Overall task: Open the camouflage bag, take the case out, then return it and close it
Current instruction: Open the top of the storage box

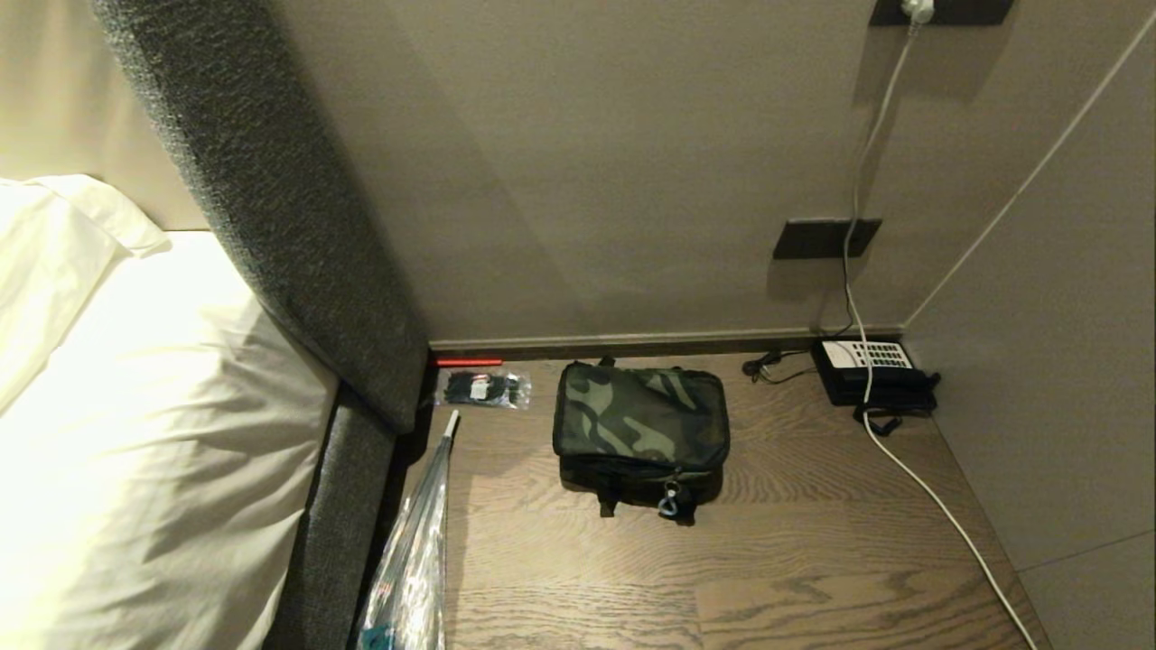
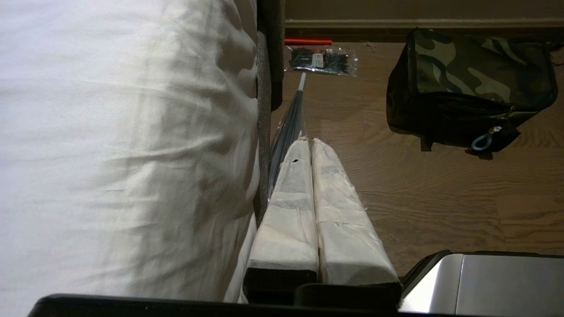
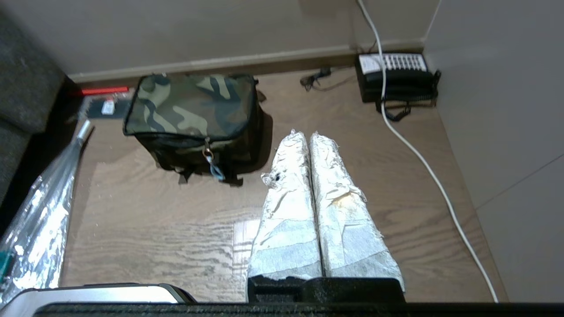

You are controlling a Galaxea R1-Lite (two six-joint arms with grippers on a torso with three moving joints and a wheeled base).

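Near the back wall of a wood-grain floor: one camouflage bag, boxy, green-brown-black fabric with black trim, lying zipped shut. A metal clip with a pale blue loop hangs from the zipper on the side facing the robot. No brand or lettering can be read on the bag. The case is not visible in any view.

Beside the bag, toward the bed: one clear packet of black items bearing a small white-and-red label, its print too small to read; a thin red strip against the skirting just behind the packet; one long object in clear plastic wrap lying along the base of the bed.

On the other side of the bag, in the far corner: one black telephone with a white keypad panel, key markings illegible; a white cable running from a wall socket down over the telephone and across the floor; a small dark cable end between bag and telephone.

Further out: grey upholstered headboard; bed with white bedding.

Views compared: the head view shows neither arm. The left wrist view alone shows the left gripper, fingers wrapped in pale tape and pressed together, empty, hovering beside the bedding, well apart from the bag. The right wrist view alone shows the right gripper, fingers wrapped likewise and closed on nothing, hovering over the floor between bag and telephone.
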